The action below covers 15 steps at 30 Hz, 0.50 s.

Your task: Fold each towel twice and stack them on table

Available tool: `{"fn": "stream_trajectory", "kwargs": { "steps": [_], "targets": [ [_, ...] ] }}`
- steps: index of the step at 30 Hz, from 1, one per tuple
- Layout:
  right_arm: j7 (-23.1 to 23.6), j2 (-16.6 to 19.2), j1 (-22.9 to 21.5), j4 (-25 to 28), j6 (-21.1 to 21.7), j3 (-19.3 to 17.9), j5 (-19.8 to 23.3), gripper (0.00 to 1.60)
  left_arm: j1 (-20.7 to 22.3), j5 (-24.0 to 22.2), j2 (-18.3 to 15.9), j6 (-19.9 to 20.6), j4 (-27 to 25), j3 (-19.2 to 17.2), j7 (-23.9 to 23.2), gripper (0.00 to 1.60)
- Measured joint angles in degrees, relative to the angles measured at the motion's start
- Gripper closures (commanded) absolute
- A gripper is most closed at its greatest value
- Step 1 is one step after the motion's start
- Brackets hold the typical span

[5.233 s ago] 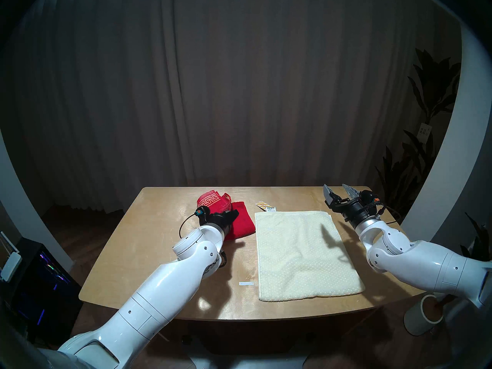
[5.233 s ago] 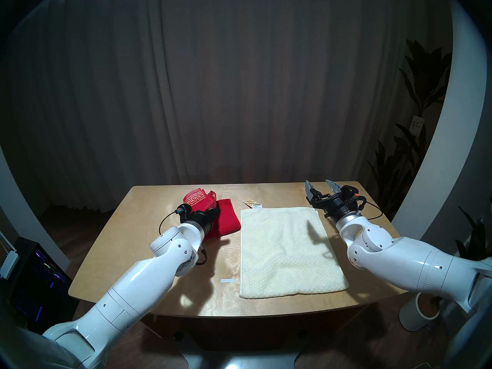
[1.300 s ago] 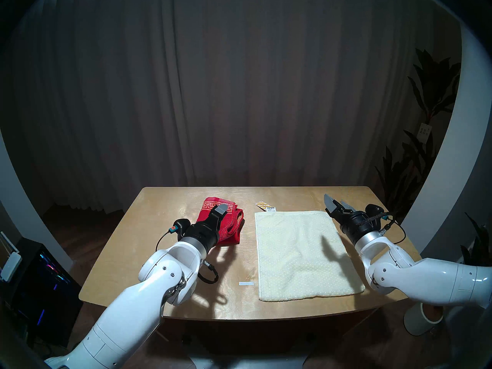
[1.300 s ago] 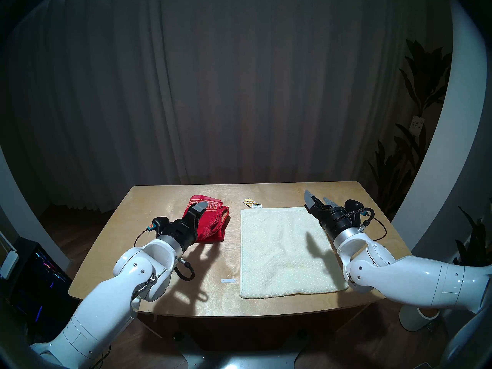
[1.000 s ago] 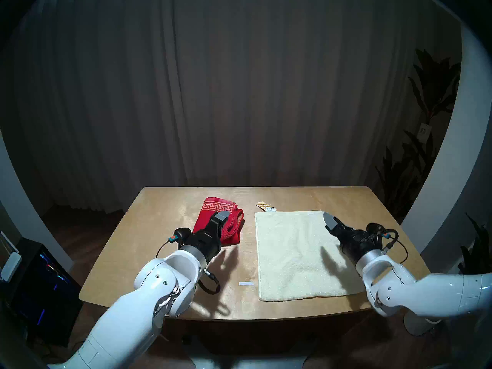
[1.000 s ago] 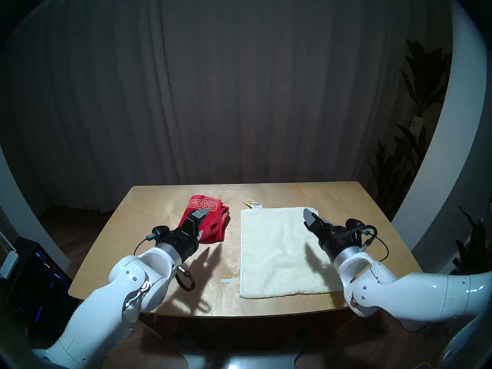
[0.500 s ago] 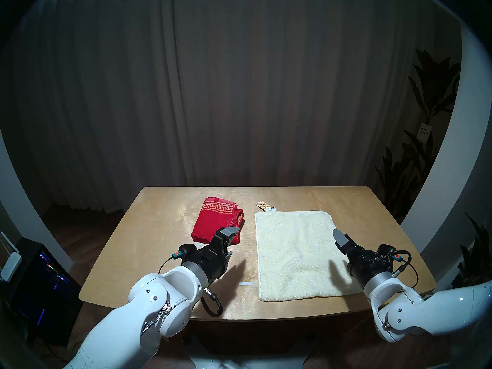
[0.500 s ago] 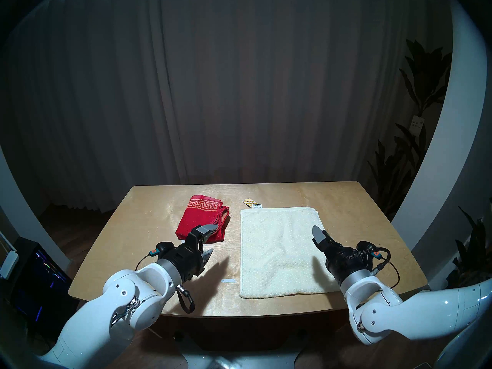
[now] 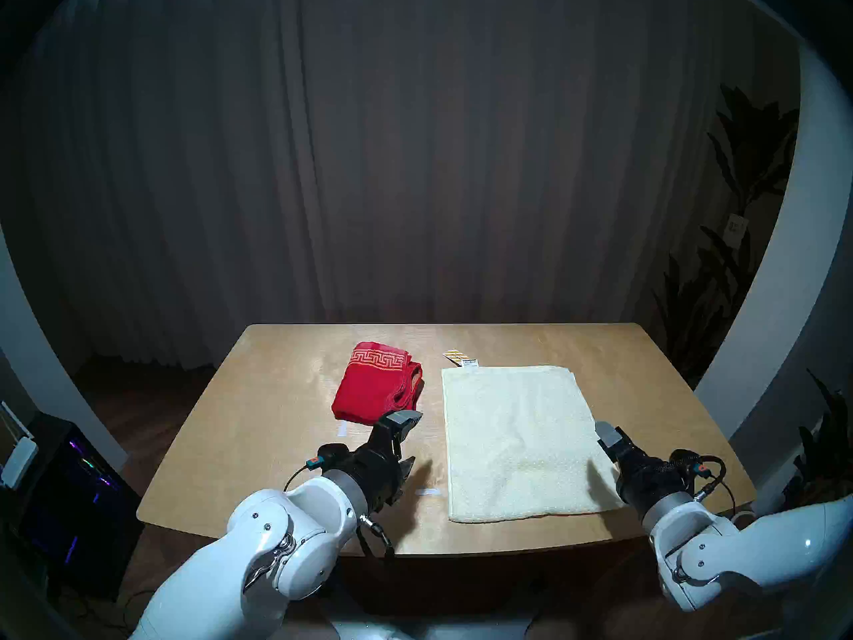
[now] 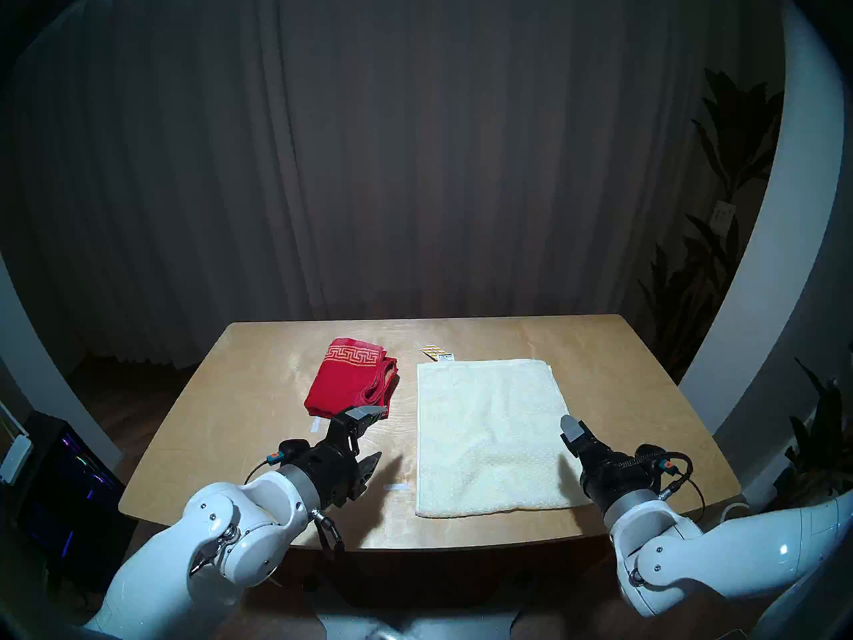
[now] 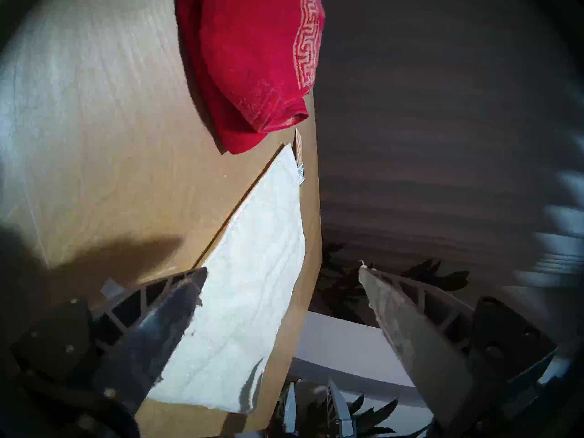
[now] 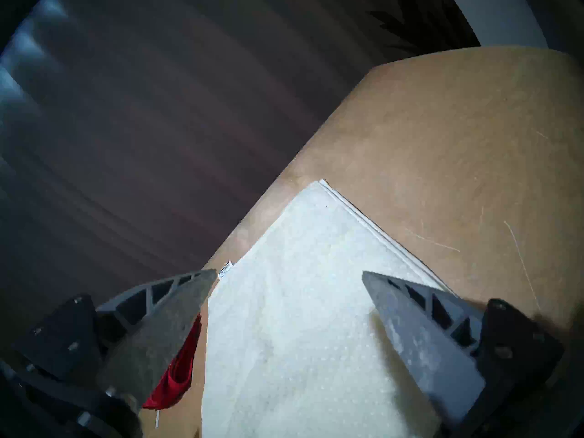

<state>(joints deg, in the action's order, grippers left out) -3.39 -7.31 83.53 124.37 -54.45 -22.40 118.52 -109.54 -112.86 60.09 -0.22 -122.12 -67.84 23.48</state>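
Note:
The red towel (image 9: pixel 376 385) with a gold Greek-key border lies folded in a small bundle on the table (image 9: pixel 258 417), left of centre. The cream-white dotted towel (image 9: pixel 517 440) lies flat to its right, with two layers showing at its right edge. My left gripper (image 9: pixel 408 440) is open and empty, hovering just in front of the red towel, between the two towels. My right gripper (image 9: pixel 609 440) is open and empty over the cream towel's near right edge. The left wrist view shows the red towel (image 11: pixel 252 64) and the cream towel (image 11: pixel 252 270). The right wrist view shows the cream towel (image 12: pixel 294 317) between its fingers.
A small striped paper tag (image 9: pixel 461 357) lies at the cream towel's far left corner. White tape marks (image 9: pixel 427 492) sit on the wood near the front. A dark curtain hangs behind the table. A computer tower (image 9: pixel 69 486) stands on the floor at left and a plant (image 9: pixel 720 302) at right.
My left gripper let go of the red towel, which now lies folded, and drew back toward the near edge. My right gripper also drew back from the far right corner to the cream towel's near right.

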Motion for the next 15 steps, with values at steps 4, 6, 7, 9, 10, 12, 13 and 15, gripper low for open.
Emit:
{"fn": "stream_trajectory", "kwargs": {
  "steps": [4,6,7,9,10,12,13,15],
  "targets": [
    [2.70,0.30,0.87,0.48,-0.06,0.17,1.85,0.00,-0.24,-1.15,0.36,0.10,0.00,0.38,0.80,0.00],
    [3.99,0.42,1.34,0.68,-0.06,0.34,2.69,0.00,-0.45,-1.71,0.46,0.19,-0.04,0.59,1.28,0.00],
    [4.88,0.49,1.68,0.76,-0.06,0.51,3.25,0.00,-0.63,-2.06,0.50,0.26,-0.06,0.76,1.61,0.00],
    [6.16,0.59,2.21,0.82,-0.06,0.84,4.12,0.00,-0.95,-2.58,0.54,0.39,-0.11,1.00,2.08,0.00],
    [6.78,0.64,2.46,0.82,-0.06,1.01,4.52,0.00,-1.09,-2.80,0.54,0.47,-0.15,1.08,2.30,0.00],
    [8.09,0.73,2.96,0.82,-0.06,1.36,5.31,0.00,-1.35,-3.22,0.54,0.62,-0.30,1.17,2.70,0.00],
    [8.89,0.77,3.23,0.82,-0.06,1.55,5.77,0.00,-1.46,-3.45,0.54,0.70,-0.39,1.18,2.95,0.00],
    [9.90,0.82,3.53,0.82,-0.05,1.72,6.27,0.00,-1.55,-3.69,0.53,0.76,-0.53,1.15,3.25,0.00]
  ]
}}
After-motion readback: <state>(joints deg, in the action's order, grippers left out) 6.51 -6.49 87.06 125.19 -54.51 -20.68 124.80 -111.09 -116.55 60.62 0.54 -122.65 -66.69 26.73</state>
